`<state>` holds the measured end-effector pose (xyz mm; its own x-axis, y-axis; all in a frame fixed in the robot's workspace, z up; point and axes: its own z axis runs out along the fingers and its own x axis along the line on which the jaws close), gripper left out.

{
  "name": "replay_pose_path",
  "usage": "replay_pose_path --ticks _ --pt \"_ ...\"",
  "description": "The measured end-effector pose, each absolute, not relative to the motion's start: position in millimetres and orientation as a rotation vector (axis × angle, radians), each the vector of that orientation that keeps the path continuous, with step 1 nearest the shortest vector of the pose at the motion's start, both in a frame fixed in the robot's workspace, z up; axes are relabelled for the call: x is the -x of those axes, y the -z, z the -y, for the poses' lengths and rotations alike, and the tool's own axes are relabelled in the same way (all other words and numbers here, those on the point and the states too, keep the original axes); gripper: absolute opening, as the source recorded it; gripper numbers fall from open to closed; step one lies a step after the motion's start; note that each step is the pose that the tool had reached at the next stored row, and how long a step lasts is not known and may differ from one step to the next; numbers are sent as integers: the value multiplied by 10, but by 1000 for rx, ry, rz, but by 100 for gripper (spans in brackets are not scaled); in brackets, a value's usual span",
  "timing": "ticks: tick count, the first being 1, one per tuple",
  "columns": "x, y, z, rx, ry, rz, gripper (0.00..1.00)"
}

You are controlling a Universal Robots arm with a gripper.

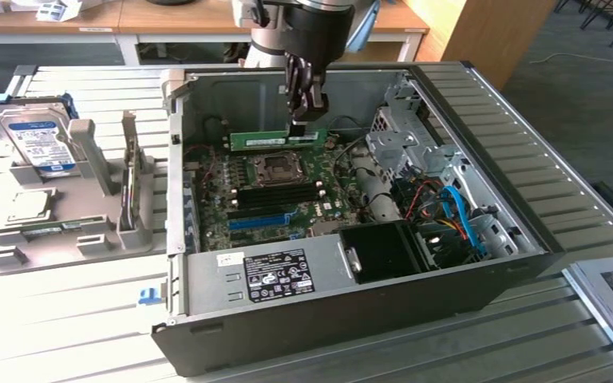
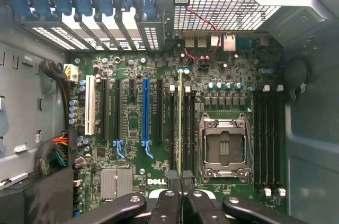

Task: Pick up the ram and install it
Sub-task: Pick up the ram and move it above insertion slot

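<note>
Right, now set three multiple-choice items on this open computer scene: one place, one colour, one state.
1. Where is the long, thin green ram stick? A) on a shelf B) held above the green motherboard inside the open black computer case C) pushed into a slot.
2. The long card slot between black slots is: A) red B) yellow C) blue.
3. The arm's black gripper is: A) shut on the ram B) open C) shut on nothing.
Key: 1B, it hangs over the board; 2C, its plastic is blue; 3A, it pinches the ram's top edge.
</note>
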<state>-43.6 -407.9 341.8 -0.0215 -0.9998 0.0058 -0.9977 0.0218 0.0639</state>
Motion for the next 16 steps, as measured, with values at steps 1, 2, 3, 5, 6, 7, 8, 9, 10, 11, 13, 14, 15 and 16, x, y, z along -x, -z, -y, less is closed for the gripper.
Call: replay_pose_path --ticks 1,2,3,5,6,7,8,9,10,11,13,14,15,16 --pt "436 -3419 4079 -2163 64 2210 12" --pt "439 -3419 4079 -2163 63 2211 12" --pt "441 -3419 4080 -2165 59 2212 12" --pt "447 -3419 4079 -2169 52 2215 12" --pt "449 -3418 4079 -2170 50 2216 12" --pt "449 -3418 4079 -2171 48 2217 12" --pt "449 -3418 4079 -2171 48 2217 12" --pt "449 -3418 4079 -2171 48 2217 12" --pt "449 -3422 4080 -2171 48 2217 12" --pt "449 -3428 4080 -2171 48 2217 12" --pt "447 -3444 4079 -2171 48 2217 12" --pt "446 -3455 4079 -2171 48 2217 12" --pt "445 -3466 4079 -2171 48 2217 12" --pt "444 -3478 4079 -2171 48 2217 12"
